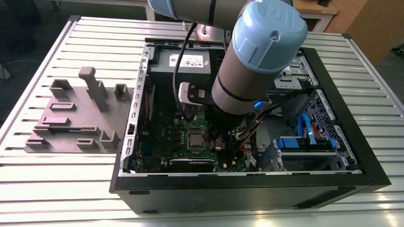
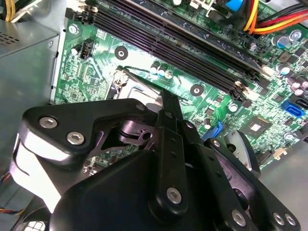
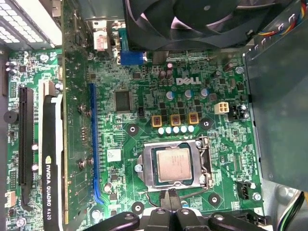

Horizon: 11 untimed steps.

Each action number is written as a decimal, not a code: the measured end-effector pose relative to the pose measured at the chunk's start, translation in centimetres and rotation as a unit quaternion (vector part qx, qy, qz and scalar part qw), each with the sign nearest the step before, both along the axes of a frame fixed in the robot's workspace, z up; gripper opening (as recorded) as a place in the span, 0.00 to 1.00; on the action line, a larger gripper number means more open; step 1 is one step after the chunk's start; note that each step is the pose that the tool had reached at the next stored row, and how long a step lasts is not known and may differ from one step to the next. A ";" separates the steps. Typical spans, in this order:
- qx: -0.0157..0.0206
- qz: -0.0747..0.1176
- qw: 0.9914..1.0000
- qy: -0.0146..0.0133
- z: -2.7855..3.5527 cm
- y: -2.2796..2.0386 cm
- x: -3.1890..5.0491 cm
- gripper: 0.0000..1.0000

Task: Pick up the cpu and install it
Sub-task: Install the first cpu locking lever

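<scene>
A: Where is the cpu (image 3: 173,164)?

B: Lying flat inside the silver socket frame (image 3: 174,166) on the green motherboard (image 3: 144,110), metal top up. In the exterior view it is the grey square (image 1: 197,139) just beside the arm (image 1: 252,71), on the exterior view's left of it.

A: And the gripper (image 3: 172,201)?

B: Its black fingers (image 3: 169,198) sit pressed together at the frame's edge, holding nothing, apart from the chip.

A: What crowds the spot?

B: In the first wrist view, a black fan (image 3: 202,19), the grey power supply box (image 3: 279,110), and an upright graphics card (image 3: 50,159) beyond the blue slot (image 3: 94,144). In the second wrist view, dark memory slots (image 2: 192,43) run past the socket. The whole sits in an open computer case (image 1: 353,156) on a slatted table (image 1: 63,189), with a grey fixture block (image 1: 75,118) alongside.
</scene>
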State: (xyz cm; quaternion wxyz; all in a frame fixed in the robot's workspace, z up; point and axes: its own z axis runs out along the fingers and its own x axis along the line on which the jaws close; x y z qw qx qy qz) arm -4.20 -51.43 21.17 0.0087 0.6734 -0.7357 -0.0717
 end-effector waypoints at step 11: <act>0.000 0.009 1.000 -0.001 -0.47 -0.03 -0.01 0.10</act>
